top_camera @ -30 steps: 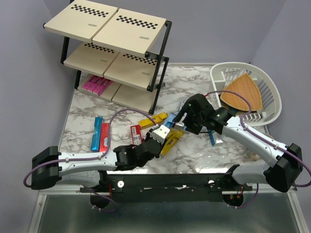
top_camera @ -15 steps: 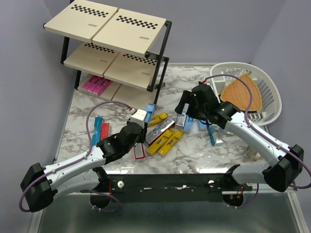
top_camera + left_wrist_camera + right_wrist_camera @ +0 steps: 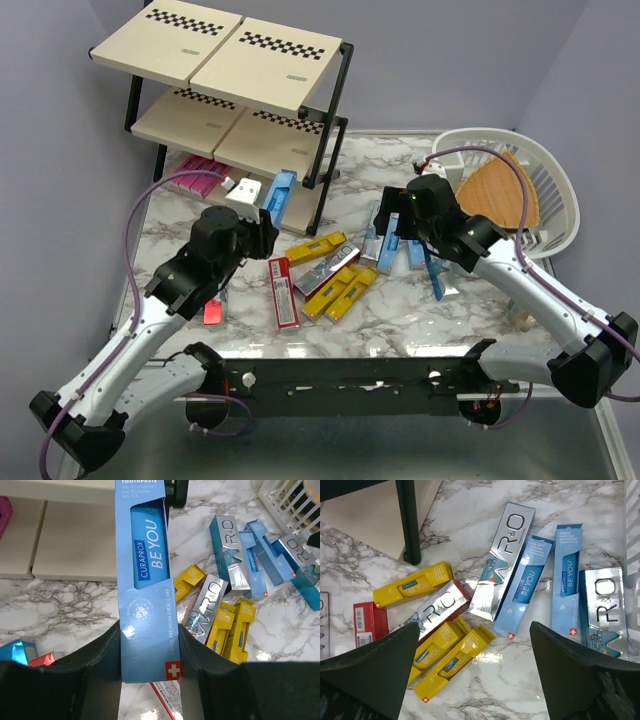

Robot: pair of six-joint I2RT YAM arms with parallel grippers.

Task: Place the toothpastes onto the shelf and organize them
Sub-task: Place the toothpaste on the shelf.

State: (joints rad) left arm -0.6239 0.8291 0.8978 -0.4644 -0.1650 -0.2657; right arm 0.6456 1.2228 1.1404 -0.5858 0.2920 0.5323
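Held box: your left gripper [image 3: 150,645] is clamped on the lower end of a light blue toothpaste [image 3: 145,570]; the rest of the carton runs out past the jaws toward 12 o'clock in the wrist view.
Where it is: lifted off the marble table [image 3: 400,310], just in front of the shelf's [image 3: 200,50] bottom board [image 3: 75,545], at 11 o'clock from the loose pile.
Already shelved: pink boxes [image 3: 200,172] lie at the left end of that bottom board.
Step in hand: by my reading, the carry to the shelf; the box is not yet set down.
Next move: carry on up and to the left, lay the box flat on the left end of the middle board, above the pink ones, then let go.
Right gripper [image 3: 475,630]: jaws spread wide and holding nothing, it hovers over the pile, ready for your next pick.
Pile: silver box [image 3: 502,555] at 12 o'clock under it, yellow box [image 3: 412,585] at 10 o'clock.
Outer edge: the white basket [image 3: 545,165] at 2 o'clock plays no part.
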